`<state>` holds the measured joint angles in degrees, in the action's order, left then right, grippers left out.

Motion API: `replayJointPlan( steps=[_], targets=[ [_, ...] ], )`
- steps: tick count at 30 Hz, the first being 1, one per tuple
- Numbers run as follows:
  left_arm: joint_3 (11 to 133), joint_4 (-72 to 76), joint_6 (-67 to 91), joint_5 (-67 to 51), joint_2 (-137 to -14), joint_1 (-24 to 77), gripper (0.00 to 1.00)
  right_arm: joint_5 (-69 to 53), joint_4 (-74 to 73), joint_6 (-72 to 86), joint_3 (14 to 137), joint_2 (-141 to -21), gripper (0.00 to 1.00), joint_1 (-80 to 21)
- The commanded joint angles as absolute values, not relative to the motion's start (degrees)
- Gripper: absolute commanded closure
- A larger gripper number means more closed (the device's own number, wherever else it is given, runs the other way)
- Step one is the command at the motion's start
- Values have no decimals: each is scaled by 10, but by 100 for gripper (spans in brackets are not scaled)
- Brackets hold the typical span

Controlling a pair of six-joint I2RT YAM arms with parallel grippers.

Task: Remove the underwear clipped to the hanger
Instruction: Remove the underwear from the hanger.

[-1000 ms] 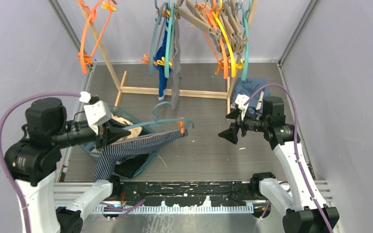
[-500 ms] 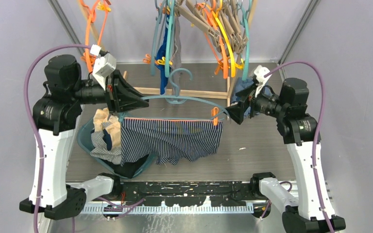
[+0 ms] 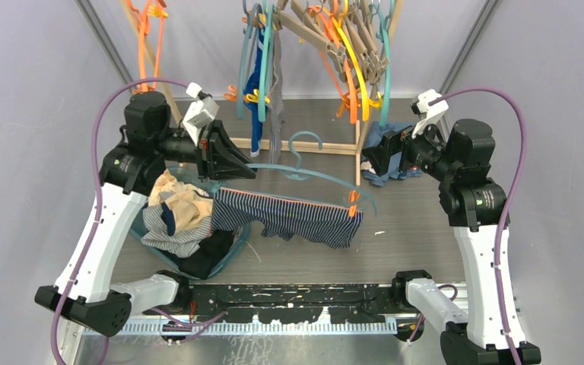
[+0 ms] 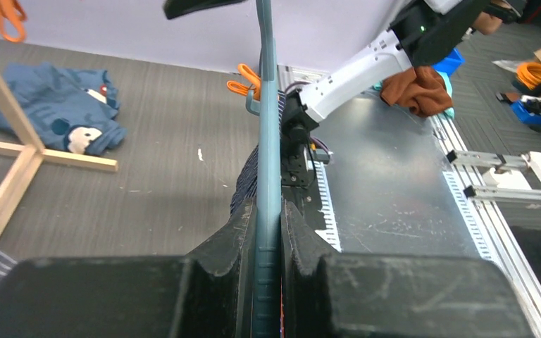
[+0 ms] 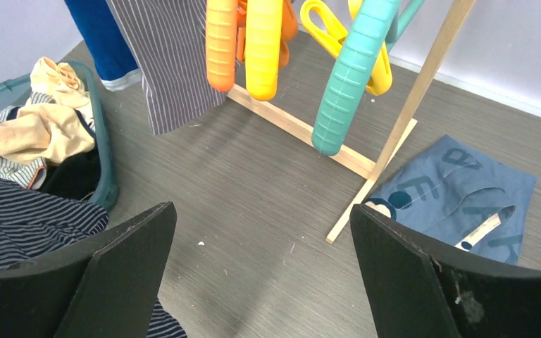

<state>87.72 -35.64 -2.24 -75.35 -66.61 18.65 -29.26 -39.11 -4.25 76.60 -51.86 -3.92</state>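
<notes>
The right arm has lifted and both have drawn back since a moment ago, and the teal hanger (image 3: 304, 173) has tipped, so its far end now hangs lower than the held end.

The left arm carries the hanger over the table (image 3: 411, 243). Its long bar runs from the left gripper (image 3: 247, 169) out to the right and toward the near edge. The navy pinstriped underwear (image 3: 296, 217) hangs from that bar in mid-air, draped along its length, just right of the teal basket (image 3: 232, 251).

I can make out 1 orange clip (image 3: 352, 199), biting the waistband at the bar's low right end.

The left gripper is pressed tight on the hanger's left end; the wrist view shows the bar wedged between its 2 jaws. The right gripper (image 3: 374, 158) stands spread wide and holds nothing, up by the wooden rack's foot (image 3: 359, 156).

That clip lies below the right gripper, off toward the table's middle and apart from it. To my eye the right arm is plainly the nearer one, and it would have to come down and in along the bar's line.
</notes>
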Motion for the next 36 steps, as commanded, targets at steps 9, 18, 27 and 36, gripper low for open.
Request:
replayJointPlan(
  steps=[9,18,27,36],
  targets=[
    [802,-286,-236,-832,-666,218,100,-452,-448,-49,745,-510,0,-36],
    [822,-355,-399,-832,-717,237,100,-544,-437,-20,654,-469,0,-20],
    [864,-422,-493,-838,-758,244,100,-573,-449,2,633,-457,0,-2],
    [822,-433,-549,-833,-712,244,100,-560,-506,-20,637,-479,4,8]
  ],
)
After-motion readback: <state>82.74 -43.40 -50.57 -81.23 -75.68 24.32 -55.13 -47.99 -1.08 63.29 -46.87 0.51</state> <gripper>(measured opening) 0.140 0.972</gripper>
